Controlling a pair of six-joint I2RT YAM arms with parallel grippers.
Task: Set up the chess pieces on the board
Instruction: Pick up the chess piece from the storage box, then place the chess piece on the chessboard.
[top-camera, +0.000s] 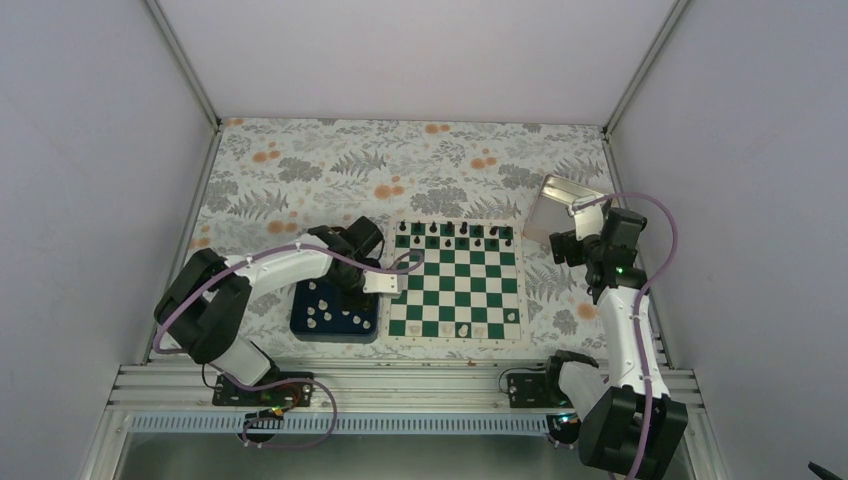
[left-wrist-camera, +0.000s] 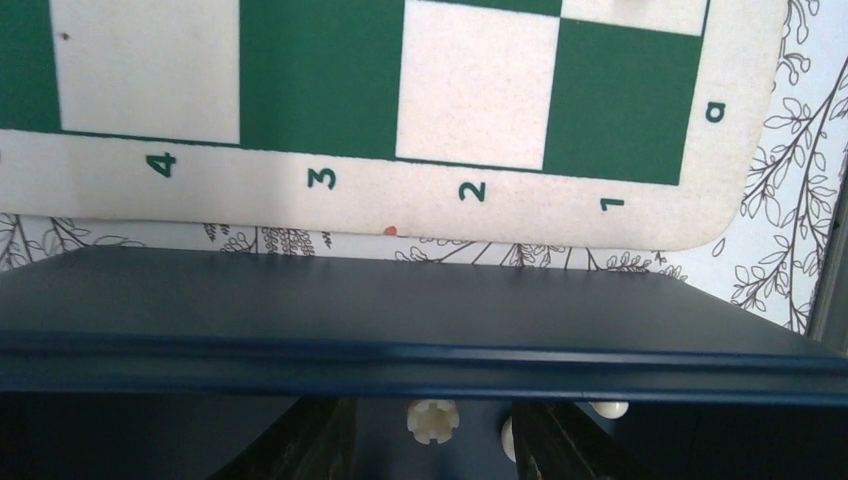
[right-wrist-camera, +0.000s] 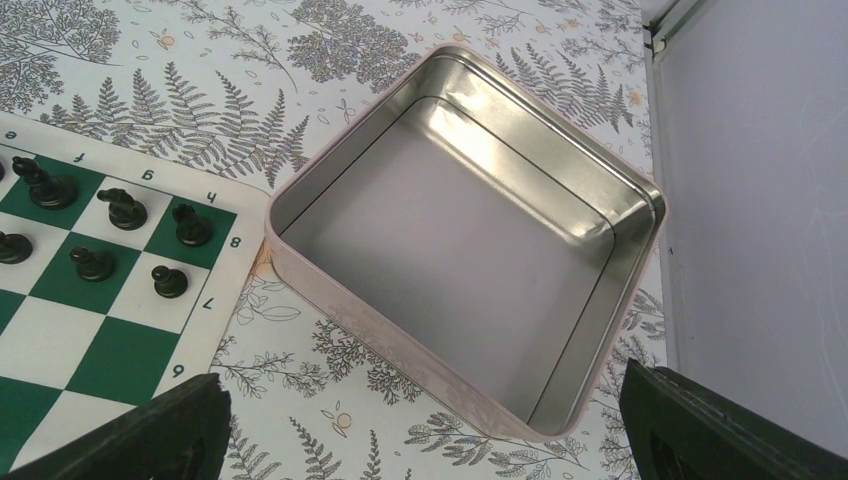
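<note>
The green and white board (top-camera: 450, 285) lies mid-table, with black pieces along its far rows and a few white chess pieces (top-camera: 471, 328) on its near row. More white pieces (top-camera: 322, 311) lie in the navy tray (top-camera: 300, 325) left of the board. My left gripper (top-camera: 352, 300) is lowered into that tray. In the left wrist view it (left-wrist-camera: 430, 455) is open, with a white rook (left-wrist-camera: 432, 420) lying between its fingers (left-wrist-camera: 300, 445), untouched. The board's corner (left-wrist-camera: 320, 70) lies beyond the tray wall (left-wrist-camera: 400, 340). My right gripper (top-camera: 562, 248) is open and empty, hovering right of the board.
An empty silver tin (right-wrist-camera: 470, 250) sits by the board's far right corner (top-camera: 565, 195). Black pieces (right-wrist-camera: 125, 208) stand on the board's edge squares near it. Grey walls close in the floral-clothed table on three sides.
</note>
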